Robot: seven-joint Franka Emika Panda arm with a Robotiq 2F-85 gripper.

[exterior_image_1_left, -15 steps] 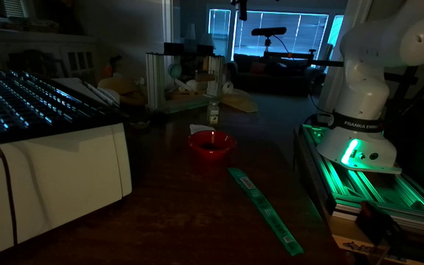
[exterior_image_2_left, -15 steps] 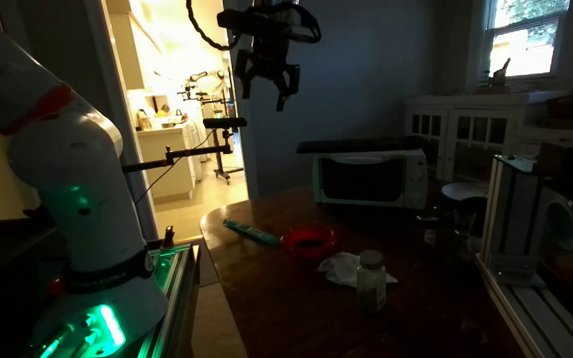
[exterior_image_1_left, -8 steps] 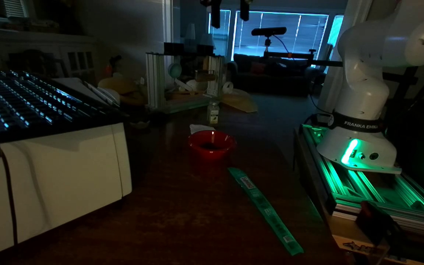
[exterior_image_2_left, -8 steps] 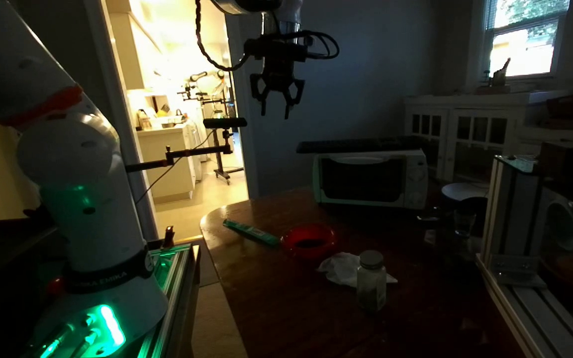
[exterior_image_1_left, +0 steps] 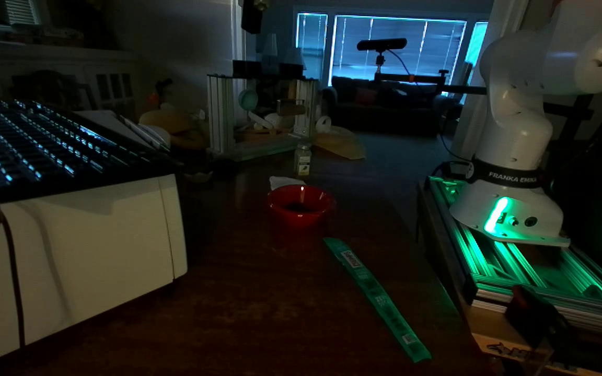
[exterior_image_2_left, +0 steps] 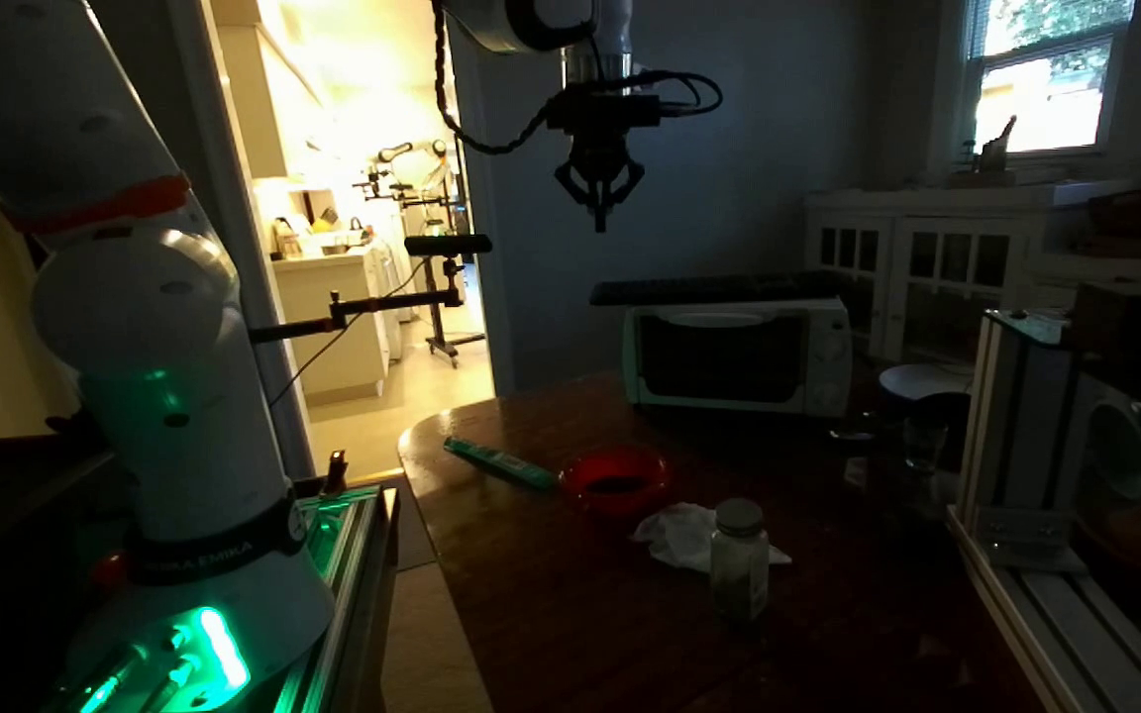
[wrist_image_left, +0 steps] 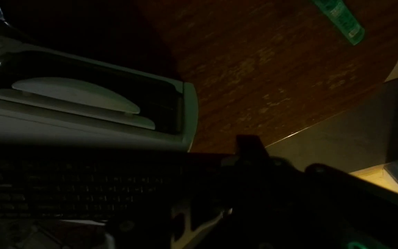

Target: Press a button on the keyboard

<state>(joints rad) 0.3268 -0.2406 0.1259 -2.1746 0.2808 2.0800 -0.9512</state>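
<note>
In an exterior view the gripper (exterior_image_2_left: pixel 600 222) points to six o'clock, jaws closed tip to tip, gripping nothing; the keyboard (exterior_image_2_left: pixel 714 289) lies apart, at its four o'clock, atop the white toaster oven (exterior_image_2_left: pixel 726 358)

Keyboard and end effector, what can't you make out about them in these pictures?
The end effector: in an exterior view, its upper part is cut off by the top edge.
The keyboard: in an exterior view, part of it is cut off by the left edge; in the wrist view, the end effector's dark shape covers some of it.
The keys: in the wrist view, too small and dim for markings to be read.
</note>
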